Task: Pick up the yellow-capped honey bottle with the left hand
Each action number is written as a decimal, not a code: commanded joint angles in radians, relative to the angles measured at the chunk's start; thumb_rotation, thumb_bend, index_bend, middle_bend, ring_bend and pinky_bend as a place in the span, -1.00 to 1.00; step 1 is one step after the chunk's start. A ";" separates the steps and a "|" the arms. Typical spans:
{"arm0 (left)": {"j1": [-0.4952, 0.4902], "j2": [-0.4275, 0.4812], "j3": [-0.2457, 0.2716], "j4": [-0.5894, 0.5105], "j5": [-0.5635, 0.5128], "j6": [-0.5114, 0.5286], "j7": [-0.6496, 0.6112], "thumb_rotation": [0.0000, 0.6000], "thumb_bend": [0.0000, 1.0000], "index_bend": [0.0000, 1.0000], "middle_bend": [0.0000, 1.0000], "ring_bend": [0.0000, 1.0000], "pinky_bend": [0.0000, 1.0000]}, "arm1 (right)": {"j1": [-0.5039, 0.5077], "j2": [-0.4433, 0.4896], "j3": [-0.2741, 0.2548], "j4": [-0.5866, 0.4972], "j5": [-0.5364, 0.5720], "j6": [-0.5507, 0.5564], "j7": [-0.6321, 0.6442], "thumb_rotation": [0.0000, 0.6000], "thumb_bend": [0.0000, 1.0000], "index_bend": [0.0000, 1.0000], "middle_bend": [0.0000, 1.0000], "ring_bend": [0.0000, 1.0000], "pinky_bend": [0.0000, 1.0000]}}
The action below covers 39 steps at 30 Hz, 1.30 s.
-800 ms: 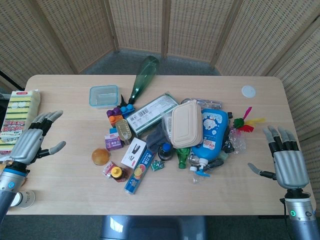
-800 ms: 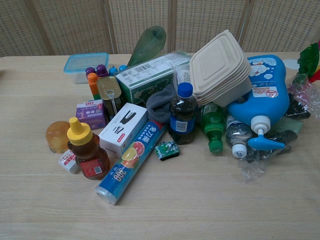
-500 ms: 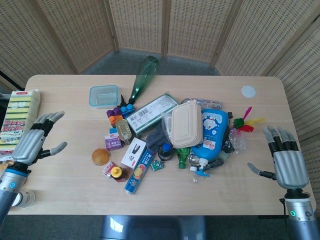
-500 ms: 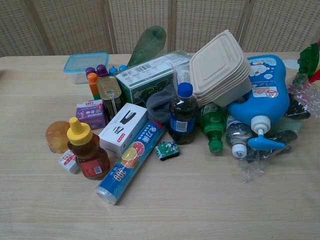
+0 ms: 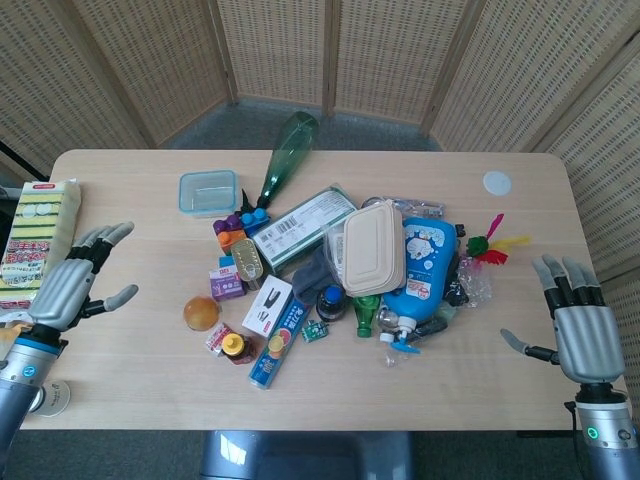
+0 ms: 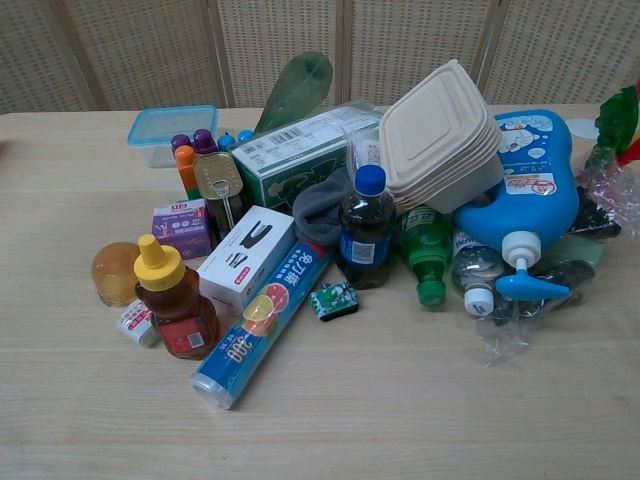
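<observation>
Left robot hand [image 5: 70, 283] open nr table edge, honey bottle [image 6: 172, 300] well apart

Left hand [image 5: 68, 287] & right hand [image 5: 580, 331]: silver-grey metal w/ dark finger segments; right wrist has green LED ring.

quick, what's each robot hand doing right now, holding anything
Left robot hand: open, fingers spread, holding nothing.
Right robot hand: open, fingers spread, holding nothing.
</observation>
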 commanded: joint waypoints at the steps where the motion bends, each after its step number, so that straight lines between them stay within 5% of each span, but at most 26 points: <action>1: -0.006 -0.012 0.004 0.005 0.003 -0.011 -0.003 -0.87 -0.79 -1.00 -0.94 -1.00 -1.00 | -0.002 0.001 0.000 -0.001 -0.001 0.002 0.001 0.18 -1.00 -0.89 -0.81 -1.00 -1.00; 9: -0.031 -0.069 0.045 0.062 0.047 -0.089 -0.097 -1.00 -0.78 -1.00 -1.00 -1.00 -1.00 | -0.008 0.004 -0.003 -0.004 -0.003 0.006 0.002 0.18 -1.00 -0.89 -0.81 -1.00 -1.00; 17: -0.039 -0.246 0.121 0.212 0.165 -0.098 -0.140 -0.99 -0.78 -1.00 -1.00 -1.00 -1.00 | -0.009 0.010 -0.005 -0.028 -0.013 0.008 -0.018 0.18 -1.00 -0.89 -0.81 -1.00 -1.00; 26: -0.036 -0.487 0.182 0.463 0.288 -0.025 -0.215 -0.41 -0.78 -1.00 -1.00 -1.00 -1.00 | -0.016 0.020 -0.005 -0.046 -0.017 0.015 -0.030 0.18 -1.00 -0.89 -0.81 -1.00 -1.00; 39: -0.063 -0.650 0.233 0.660 0.376 0.032 -0.309 -0.34 -0.78 -1.00 -1.00 -1.00 -1.00 | -0.029 0.041 -0.009 -0.065 -0.017 0.022 -0.033 0.18 -1.00 -0.89 -0.81 -1.00 -1.00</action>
